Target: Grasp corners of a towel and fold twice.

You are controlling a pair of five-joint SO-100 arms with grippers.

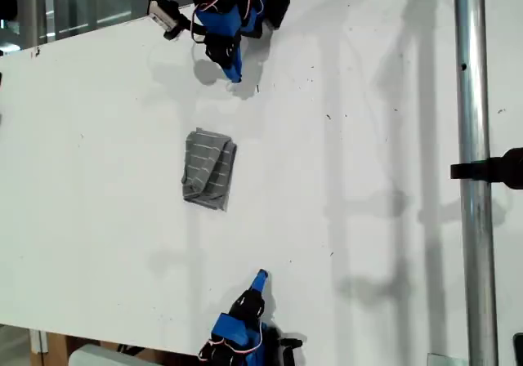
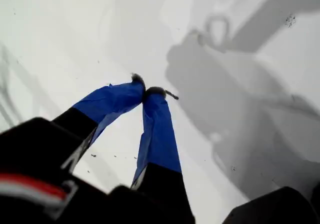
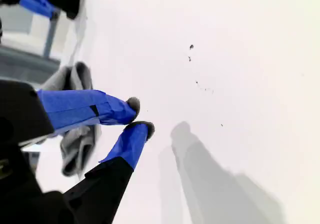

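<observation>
My first gripper (image 2: 145,91): blue-taped fingers (image 2: 157,129) tip to tip, empty. My second gripper (image 3: 139,116): fingers almost together, empty. We count one grey striped cloth towel (image 1: 208,168), folded, mid white desk (image 1: 98,178), between two blue arms (image 1: 233,23), touching neither; bare desk all round.

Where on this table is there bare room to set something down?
Bare white table lies on both sides of the folded towel, widest between it and the metal pole. Crowded only near the arms at the exterior view's top and bottom edges.

One towel (image 1: 209,169), seemingly; two claws.
</observation>
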